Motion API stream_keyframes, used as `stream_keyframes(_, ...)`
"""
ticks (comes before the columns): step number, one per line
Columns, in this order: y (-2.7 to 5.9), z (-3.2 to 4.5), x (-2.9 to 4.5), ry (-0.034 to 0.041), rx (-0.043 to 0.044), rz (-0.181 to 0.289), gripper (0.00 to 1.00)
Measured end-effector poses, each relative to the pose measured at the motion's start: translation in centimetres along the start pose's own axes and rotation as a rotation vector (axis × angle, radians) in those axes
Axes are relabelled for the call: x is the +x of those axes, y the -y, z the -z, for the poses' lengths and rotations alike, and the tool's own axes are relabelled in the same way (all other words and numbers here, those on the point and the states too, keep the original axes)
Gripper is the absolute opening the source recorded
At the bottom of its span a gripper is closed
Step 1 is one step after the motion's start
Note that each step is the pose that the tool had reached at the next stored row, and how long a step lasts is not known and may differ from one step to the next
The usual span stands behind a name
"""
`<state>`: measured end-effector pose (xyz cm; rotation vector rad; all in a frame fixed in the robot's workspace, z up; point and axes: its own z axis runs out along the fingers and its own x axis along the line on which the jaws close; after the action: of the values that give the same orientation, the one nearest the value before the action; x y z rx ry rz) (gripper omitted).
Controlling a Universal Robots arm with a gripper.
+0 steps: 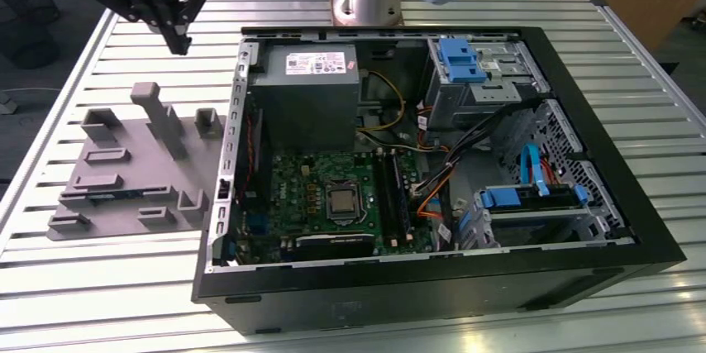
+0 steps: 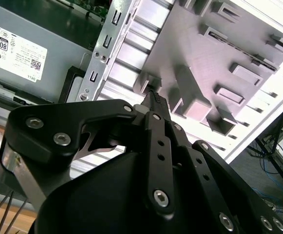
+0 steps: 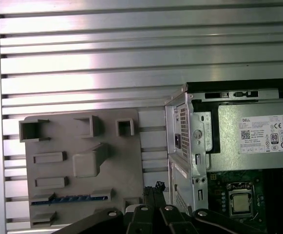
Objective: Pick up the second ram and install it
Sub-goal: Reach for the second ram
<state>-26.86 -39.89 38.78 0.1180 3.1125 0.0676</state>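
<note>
The second ram [image 3: 68, 199] stands on edge in a slot of the grey fixture [image 3: 63, 141], showing as a thin dark strip with bluish glints; in the exterior view it is a short dark line [image 1: 111, 197] near the fixture's near end. My gripper [image 1: 177, 39] hangs well above the table past the fixture's far end, at the exterior view's left of the case. Its black fingers [image 2: 153, 97] are shut together with nothing between them. Both wrist views show the fingertips [image 3: 156, 187] apart from the ram.
The open black PC case [image 1: 617, 229] lies on the slatted aluminium table [image 1: 121, 287], to the exterior view's right of the fixture. Inside are the grey power supply [image 1: 309, 88], the motherboard [image 1: 331, 196] with its long black slots [image 1: 392, 196], cables and blue drive brackets [image 1: 530, 197]. Upright fixture blocks [image 1: 160, 117] stick up.
</note>
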Motion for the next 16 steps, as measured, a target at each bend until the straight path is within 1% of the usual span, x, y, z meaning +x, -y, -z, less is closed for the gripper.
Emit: stream_keyframes(16,0.03,-0.07,0.39,0.0,0.0,0.0,0.11)
